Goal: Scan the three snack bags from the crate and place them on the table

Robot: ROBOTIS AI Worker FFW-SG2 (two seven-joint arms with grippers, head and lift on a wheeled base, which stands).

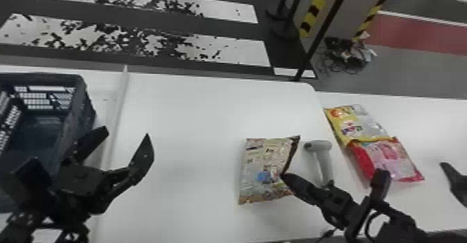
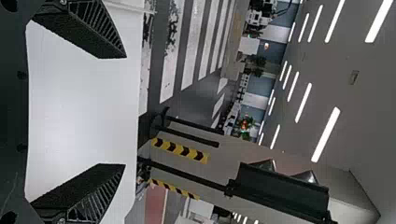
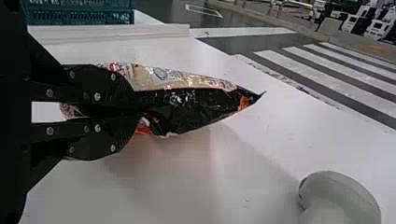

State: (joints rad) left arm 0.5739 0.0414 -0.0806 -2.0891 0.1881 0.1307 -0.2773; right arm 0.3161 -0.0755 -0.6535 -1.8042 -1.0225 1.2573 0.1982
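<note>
My left gripper (image 1: 125, 134) stands open over the table beside the crate (image 1: 91, 115); in the left wrist view the same gripper (image 2: 124, 111) has nothing between its fingers. At the centre right, my right gripper (image 1: 285, 177) is shut on the dark edge of a beige snack bag (image 1: 260, 166). From the right wrist, the gripper (image 3: 136, 112) pinches the black side of that bag (image 3: 182, 109), with a shadow on the table below. A pale scanner (image 1: 318, 145) lies just right of the bag. Farther right lie a yellow snack bag (image 1: 361, 124) and a red-pink one (image 1: 389, 159), touching each other.
A raised white strip (image 1: 118, 103) crosses the white table (image 1: 194, 110) beside the crate. A dark curved part (image 1: 455, 179) juts in at the head view's right edge. Black posts and a striped pillar (image 1: 314, 9) stand beyond the table.
</note>
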